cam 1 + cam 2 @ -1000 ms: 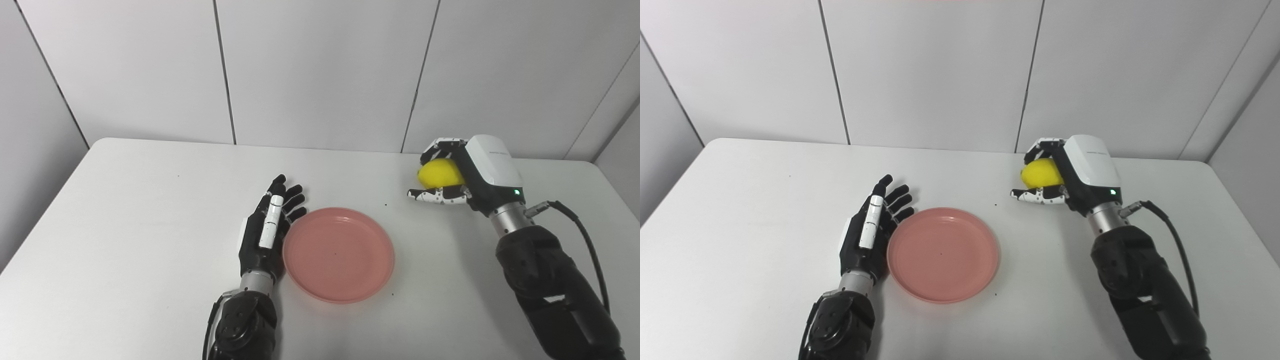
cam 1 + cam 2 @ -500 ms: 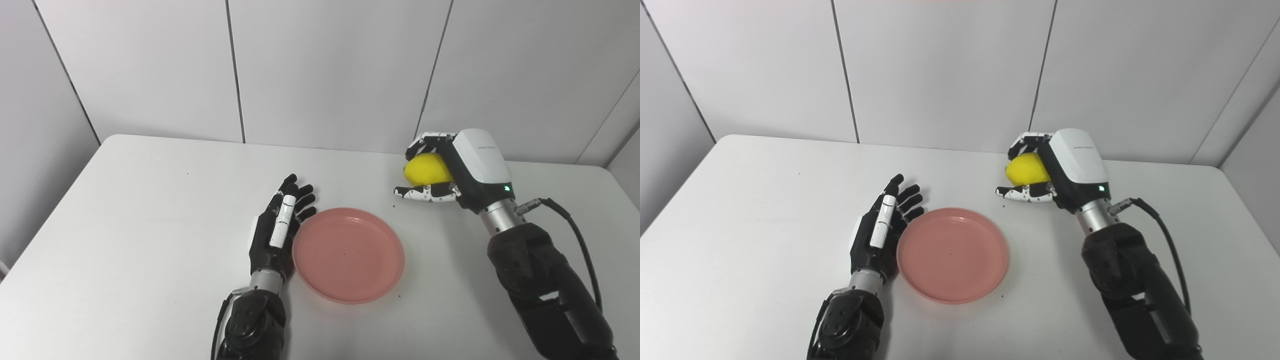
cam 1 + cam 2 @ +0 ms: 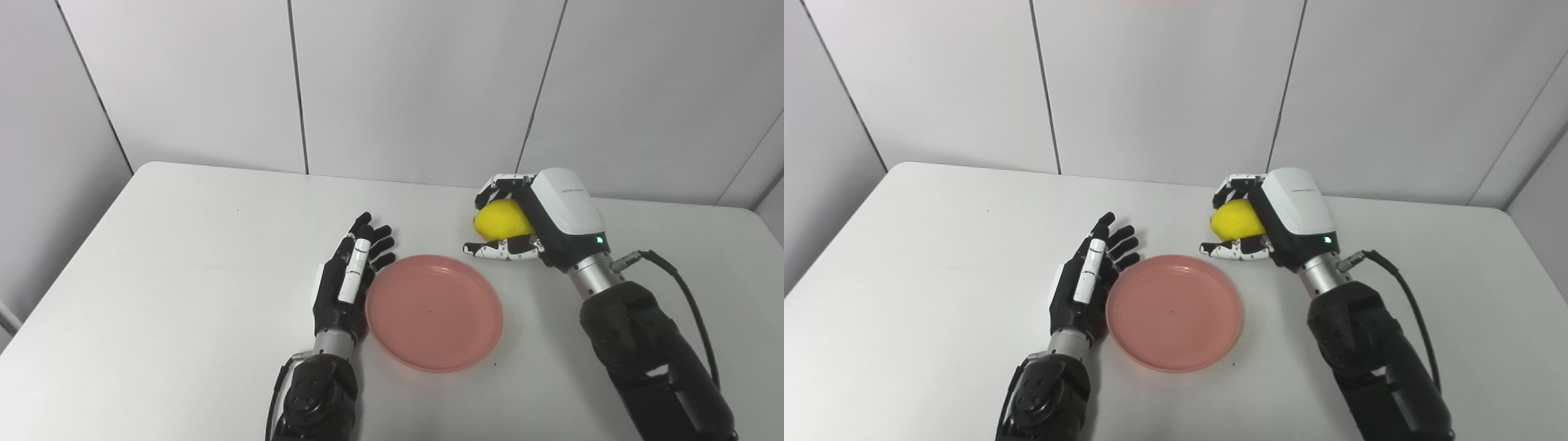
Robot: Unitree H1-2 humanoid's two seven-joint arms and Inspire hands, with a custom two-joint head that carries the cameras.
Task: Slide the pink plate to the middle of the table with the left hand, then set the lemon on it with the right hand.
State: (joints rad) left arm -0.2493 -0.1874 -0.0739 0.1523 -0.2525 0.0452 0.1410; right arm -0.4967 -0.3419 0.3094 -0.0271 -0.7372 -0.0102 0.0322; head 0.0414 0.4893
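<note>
Your right hand (image 3: 539,223) has its fingers and thumb wrapped around the lemon (image 3: 501,221), so the fruit's clearly held, with the thumb (image 3: 497,249) stretched out underneath it and the other fingers curled over the top. You've got it hanging just past the far right edge of the pink plate (image 3: 434,311), close to the rim but not over the middle of the dish. Whether the lemon's clear of the table (image 3: 184,257) is hard to call from these angles, though it looks lifted. Your left hand (image 3: 348,282) is flat and open, fingers straight and slightly fanned, lying along the plate's left rim; it looks like it's touching the edge, but I can't swear to it. It holds nothing. You'll see the plate sitting roughly mid-table, nearer your side than the wall, right way up, with only a tiny dark speck inside it. Couple of small dark specks on the tabletop near the plate too.
</note>
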